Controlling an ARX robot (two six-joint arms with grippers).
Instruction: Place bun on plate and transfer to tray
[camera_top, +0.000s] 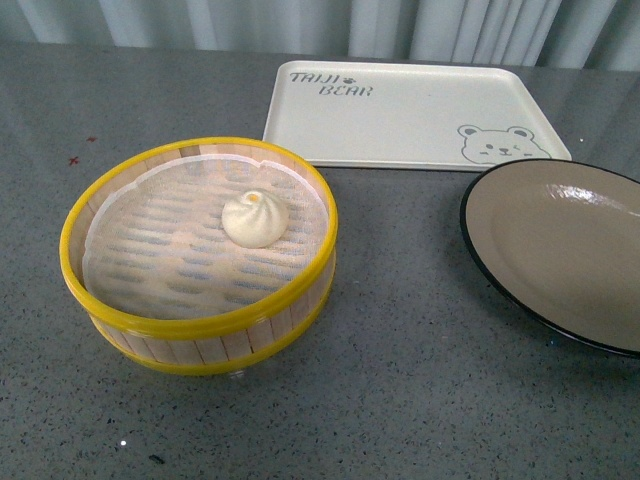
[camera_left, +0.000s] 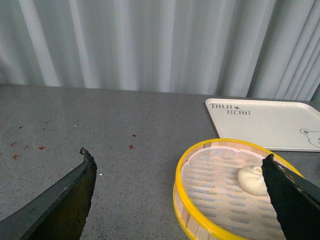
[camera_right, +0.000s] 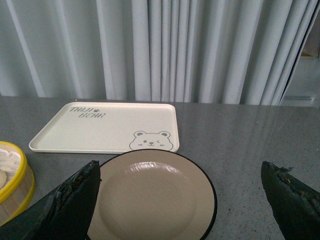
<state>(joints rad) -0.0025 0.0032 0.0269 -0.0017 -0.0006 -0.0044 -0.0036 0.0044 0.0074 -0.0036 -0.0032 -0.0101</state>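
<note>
**Bun (camera_top: 254, 219) lies in the bamboo steamer basket (camera_top: 200, 330); both grippers spread wide**

The bun is small, round and cream-white. Its smooth sides gather into a pleated twist on top, with a yellowish dot at the centre. It rests on the white mesh liner (camera_top: 150, 265) inside the yellow-rimmed basket, a little beyond the middle and toward the robot's right, touching no wall.

The basket stands on the left part of the grey speckled table (camera_top: 420, 400). To its right, well apart, lies the plate (camera_top: 560, 235), glossy taupe inside with a black rim; the edge of the front view cuts it off. Behind both lies the pale cream tray (camera_top: 420, 115), with "TAIJI BEAR" lettering at its far-left corner and the bear face at the near-right corner, just beside the plate's far rim. The right wrist view shows the plate's far rim overlapping the tray's near edge.

The left gripper (camera_left: 177, 156) hangs over the table near the basket, its dark fingers (camera_left: 65, 200) far apart and holding nothing. The right gripper (camera_right: 180, 165) hangs above the plate, equally wide, grasping nothing. A pleated grey curtain (camera_left: 150, 45) closes the background.
</note>
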